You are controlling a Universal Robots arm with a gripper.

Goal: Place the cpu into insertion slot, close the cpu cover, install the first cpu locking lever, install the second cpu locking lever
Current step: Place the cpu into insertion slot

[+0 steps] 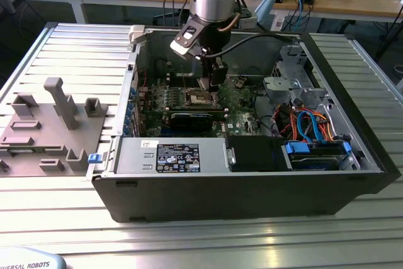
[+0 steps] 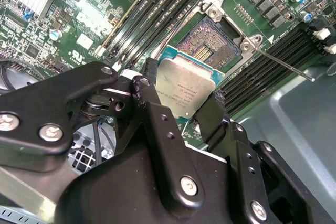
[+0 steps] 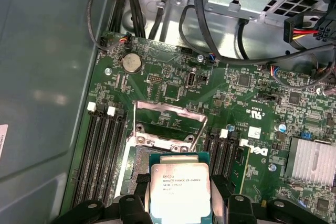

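Note:
My gripper (image 3: 180,205) is shut on the cpu (image 3: 180,188), a small square chip with a dull silver top and a green edge. One black finger (image 3: 137,195) presses on each side of it. The chip hangs just above the insertion slot (image 2: 210,38), whose dark pin field lies bare, and it overlaps one edge of the slot. The cpu cover (image 3: 157,141), a silvery frame, stands swung up at the slot's far side. A thin locking lever (image 2: 286,64) sticks out beside the slot. In the exterior view the gripper (image 1: 211,87) reaches down into the open case over the slot (image 1: 198,97).
Black memory slots (image 3: 102,150) flank the socket on both sides. A long black card (image 1: 189,121) lies just in front of it, with a power supply (image 1: 170,155) nearer still. A drive cage with cables (image 1: 308,130) fills the case's right. Grey fixtures (image 1: 50,121) stand outside, left.

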